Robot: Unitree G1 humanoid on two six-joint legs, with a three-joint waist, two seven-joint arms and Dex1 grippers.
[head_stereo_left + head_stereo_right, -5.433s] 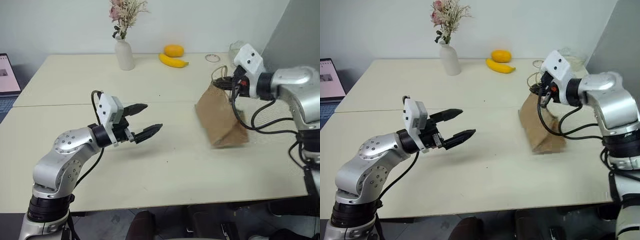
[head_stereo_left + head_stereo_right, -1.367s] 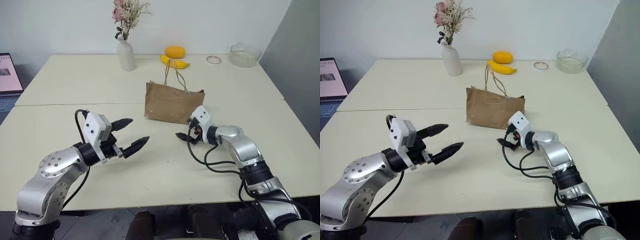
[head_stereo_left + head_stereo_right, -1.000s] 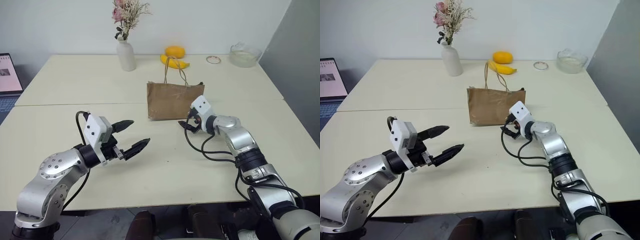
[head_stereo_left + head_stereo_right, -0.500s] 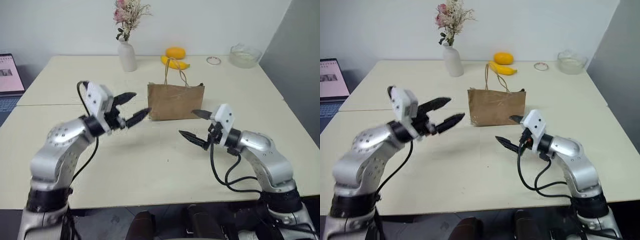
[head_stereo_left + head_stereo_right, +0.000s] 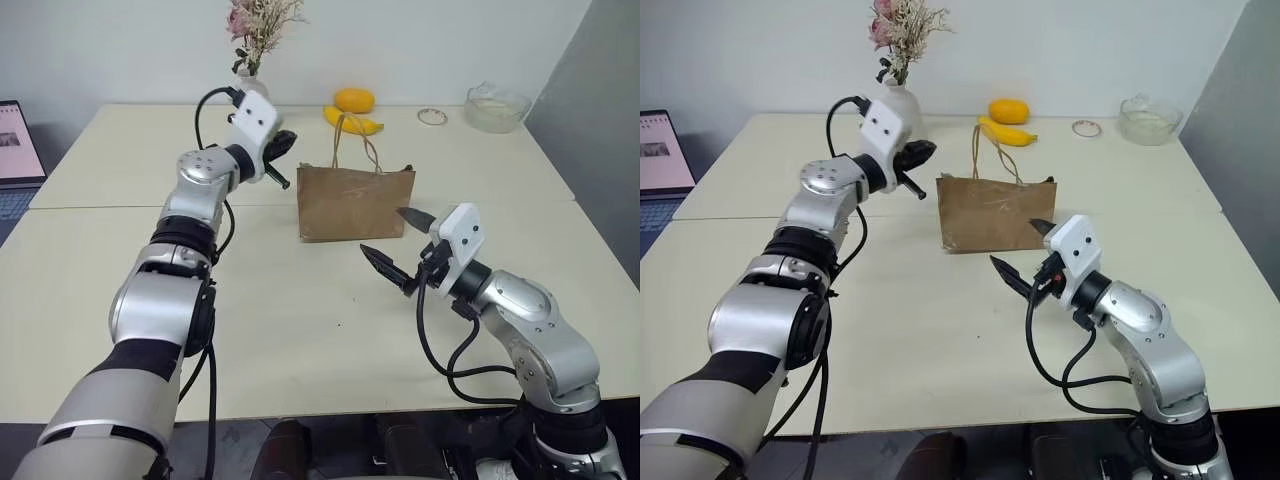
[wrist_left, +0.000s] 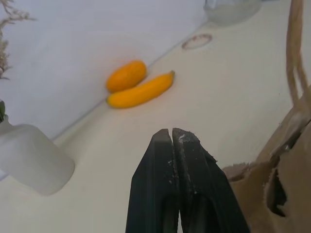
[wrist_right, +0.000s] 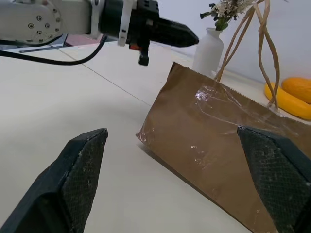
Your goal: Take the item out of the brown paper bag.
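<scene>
- The left gripper [image 5: 283, 150] hung at the brown paper bag's [image 5: 355, 203] ten o'clock corner, fingers clenched on nothing (probably poised to prod the mouth wider).
- The bag stood upright mid-table, long axis running nine to three, handles up.
- The right gripper [image 5: 400, 246], spread wide, waited at five o'clock; the item stayed hidden.

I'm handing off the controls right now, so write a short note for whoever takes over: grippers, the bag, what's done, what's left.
Left gripper: shut, empty, raised near the upper left corner of the brown paper bag.
Right gripper: open, empty, in front of the bag's right side.
The bag stands upright mid-table, handles up; its contents cannot be seen.
Done: nothing taken out yet.
Left: open the bag, reach in, take out the item.
</scene>
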